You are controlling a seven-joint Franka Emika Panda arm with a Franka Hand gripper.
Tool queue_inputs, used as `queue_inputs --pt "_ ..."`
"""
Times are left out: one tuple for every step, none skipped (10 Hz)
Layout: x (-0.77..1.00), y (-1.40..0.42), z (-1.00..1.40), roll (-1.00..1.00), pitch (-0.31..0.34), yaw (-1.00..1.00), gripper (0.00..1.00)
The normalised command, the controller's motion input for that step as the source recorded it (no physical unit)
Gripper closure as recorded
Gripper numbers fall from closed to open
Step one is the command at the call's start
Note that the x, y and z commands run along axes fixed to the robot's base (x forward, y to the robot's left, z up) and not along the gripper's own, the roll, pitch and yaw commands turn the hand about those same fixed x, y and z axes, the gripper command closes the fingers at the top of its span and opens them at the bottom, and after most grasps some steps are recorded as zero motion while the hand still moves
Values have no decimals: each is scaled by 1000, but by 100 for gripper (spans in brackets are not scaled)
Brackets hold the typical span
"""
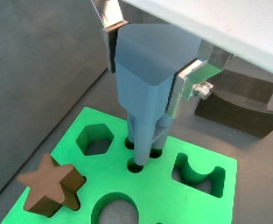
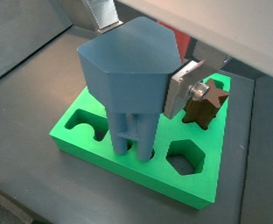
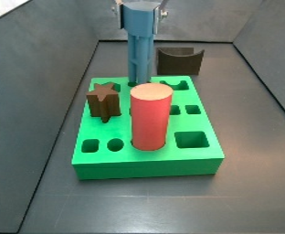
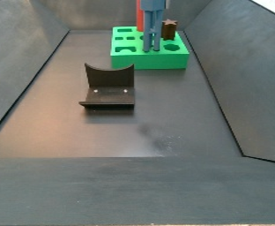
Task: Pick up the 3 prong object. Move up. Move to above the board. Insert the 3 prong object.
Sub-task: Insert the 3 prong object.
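While the 3 prong object (image 1: 145, 83) is clamped in the gripper (image 1: 150, 52) w/ prongs reaching down at the board (image 1: 198, 192), insertion looks to be the step in hand. Whether tips are seated can't be told; a straight push down is judged next. Object: matte blue plastic, blocky top. Board: smooth green slab, shaped holes. Also seen: brown star block (image 1: 52, 185), red cylinder (image 3: 150, 116), dark fixture (image 4: 107, 86).

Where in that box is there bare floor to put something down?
Wide bare floor lies in front of the dark curved block. It is crowded at the green board, where the pincer holds the blue 3 prong object beside the red cylinder and star block.
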Motion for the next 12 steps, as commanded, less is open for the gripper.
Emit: queue_inputs --pt "0 -94 -131 0 -91 0 100" --pt "0 -77 -117 0 -91 0 100" --pt "0 -63 -94 0 -76 0 100" --pt "0 -60 -86 0 -79 0 100" --pt "0 -51 -94 0 -79 0 100" --pt "-17 -57 -114 0 -90 0 100" --pt "-83 -26 -137 -11 -104 -17 100" --pt "-74 0 -180 -19 -129 -237 100" --pt "-97 0 -154 -9 -101 -337 100" --pt "-91 0 -146 -13 -90 -406 100" --pt "-117 0 -137 -9 -79 -371 100" --pt "0 0 0 -1 -20 -11 100"
